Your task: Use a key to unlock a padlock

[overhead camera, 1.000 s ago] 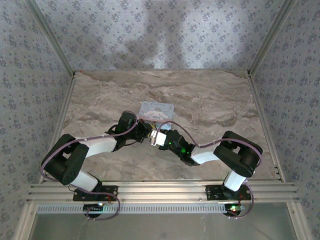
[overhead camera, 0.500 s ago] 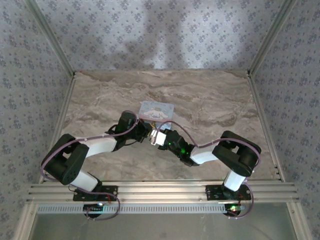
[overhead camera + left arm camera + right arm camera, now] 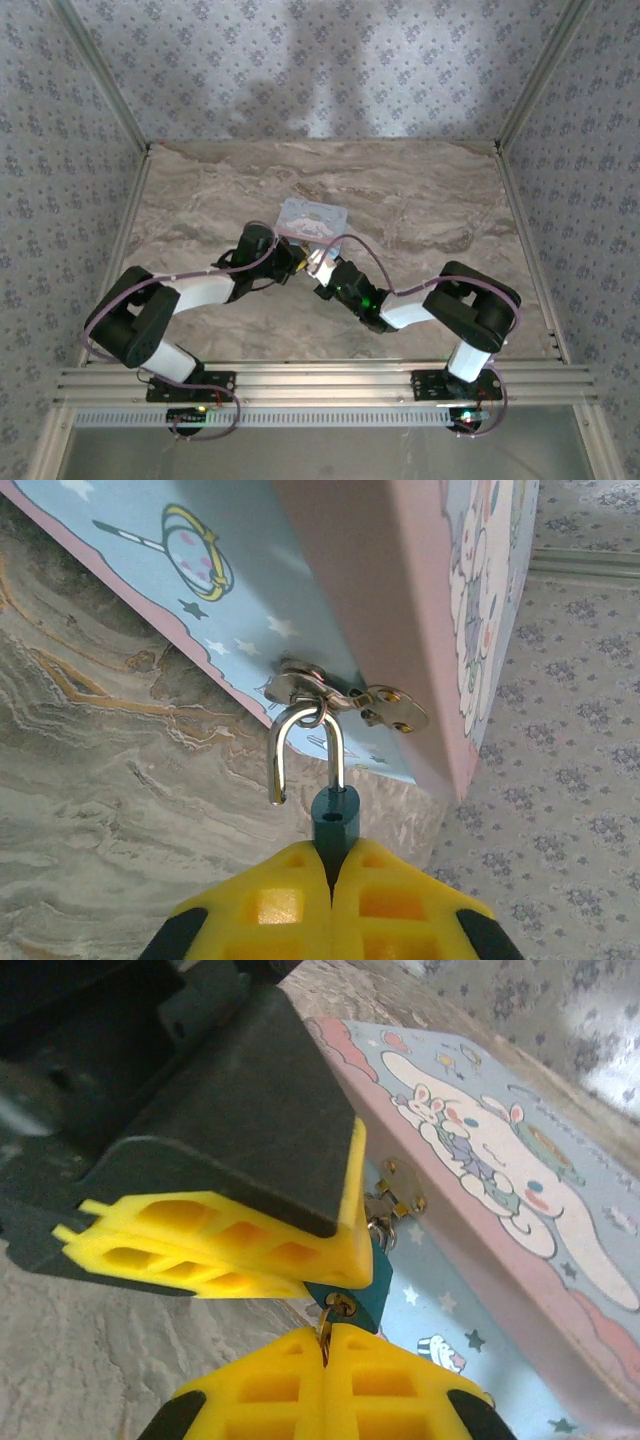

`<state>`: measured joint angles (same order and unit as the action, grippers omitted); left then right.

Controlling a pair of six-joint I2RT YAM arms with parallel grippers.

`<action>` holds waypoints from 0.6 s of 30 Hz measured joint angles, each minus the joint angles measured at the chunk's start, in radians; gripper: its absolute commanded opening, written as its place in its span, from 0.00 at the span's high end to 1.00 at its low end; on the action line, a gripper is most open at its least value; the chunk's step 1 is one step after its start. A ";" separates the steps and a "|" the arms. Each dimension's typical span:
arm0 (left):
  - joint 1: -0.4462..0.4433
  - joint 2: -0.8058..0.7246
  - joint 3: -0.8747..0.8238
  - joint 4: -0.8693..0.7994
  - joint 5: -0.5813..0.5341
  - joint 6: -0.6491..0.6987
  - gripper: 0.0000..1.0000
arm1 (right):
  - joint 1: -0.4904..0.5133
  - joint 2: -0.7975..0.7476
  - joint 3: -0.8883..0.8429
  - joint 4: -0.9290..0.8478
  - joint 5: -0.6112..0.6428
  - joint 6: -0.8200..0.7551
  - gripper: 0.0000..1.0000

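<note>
The padlock hangs by its shackle from the hasp on the side of the pale blue tin, which rests tilted on the marble table. 1 leg of the shackle sits in the teal body. The other ends free in the air, so I judge the lock already sprung, or very nearly. The main risk from here is twisting or pulling with both arms at once. The lock is tethered to the tin through the hasp, so a hard tug could drag or tip the tin, bend the small key, or jerk it out of the keyway at an angle. The teal body is small and smooth, and it could also slip from my left fingers and swing away on the shackle. My left pincer is clamped on the lock body, its 2 yellow fingers pressed together with only the top of the body showing. My right pincer is closed just as tightly on a sliver of metal under the lock, which I take to be the key, seated in its underside.
</note>
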<state>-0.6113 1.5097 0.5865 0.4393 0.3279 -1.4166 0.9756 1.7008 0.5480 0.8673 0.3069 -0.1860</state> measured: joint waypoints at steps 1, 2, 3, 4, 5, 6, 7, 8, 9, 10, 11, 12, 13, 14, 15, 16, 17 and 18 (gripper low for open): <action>0.000 0.002 0.000 0.002 -0.001 0.000 1.00 | 0.000 0.002 0.000 0.002 0.000 0.026 1.00; 0.000 0.003 0.000 0.005 -0.001 0.000 1.00 | 0.000 0.003 0.000 0.005 0.000 0.050 1.00; 0.000 0.005 0.000 0.006 -0.002 0.000 1.00 | 0.000 0.005 0.000 0.005 0.000 0.066 1.00; 0.000 0.006 0.000 0.006 -0.003 0.000 1.00 | 0.000 0.007 0.000 0.006 0.000 0.082 1.00; -0.001 0.008 0.000 0.006 -0.003 0.000 1.00 | 0.000 0.010 0.000 0.009 0.000 0.099 1.00; -0.001 0.011 0.000 0.006 -0.003 0.000 0.99 | 0.000 0.013 -0.001 0.013 0.000 0.112 1.00; -0.001 0.013 0.000 0.006 -0.003 0.000 0.96 | -0.001 0.016 -0.003 0.019 0.000 0.128 1.00; -0.002 0.013 0.000 0.005 -0.004 0.001 0.93 | 0.000 0.019 -0.007 0.026 -0.002 0.146 1.00; -0.003 0.013 0.000 0.005 -0.004 0.002 0.88 | -0.001 0.019 -0.010 0.031 -0.005 0.161 1.00; -0.004 0.014 0.000 0.005 -0.005 0.002 0.83 | -0.001 0.019 -0.014 0.037 -0.008 0.183 1.00; -0.005 0.014 0.000 0.004 -0.006 0.005 0.79 | -0.001 0.019 -0.016 0.043 -0.013 0.208 1.00; -0.005 0.014 0.000 0.004 -0.006 0.009 0.74 | -0.002 0.019 -0.016 0.045 -0.015 0.228 1.00; -0.006 0.013 0.000 0.003 -0.004 0.015 0.69 | -0.005 0.019 -0.017 0.048 -0.020 0.257 1.00; -0.006 0.011 0.000 0.000 -0.003 0.022 0.64 | -0.009 0.019 -0.020 0.050 -0.025 0.288 1.00; -0.006 0.008 0.000 -0.006 -0.002 0.023 0.58 | -0.013 0.019 -0.022 0.051 -0.028 0.314 1.00; -0.006 0.003 0.000 -0.019 -0.002 0.034 0.53 | -0.019 0.019 -0.026 0.054 -0.035 0.350 1.00; -0.003 -0.006 0.000 -0.032 -0.003 0.043 0.50 | -0.025 0.019 -0.031 0.057 -0.040 0.387 1.00; 0.000 -0.016 0.000 -0.045 -0.003 0.048 0.48 | -0.030 0.019 -0.034 0.059 -0.048 0.417 1.00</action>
<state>-0.6109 1.4937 0.5865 0.3939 0.3248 -1.3682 0.9459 1.7199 0.5140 0.9264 0.2584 0.2314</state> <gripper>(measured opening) 0.480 0.061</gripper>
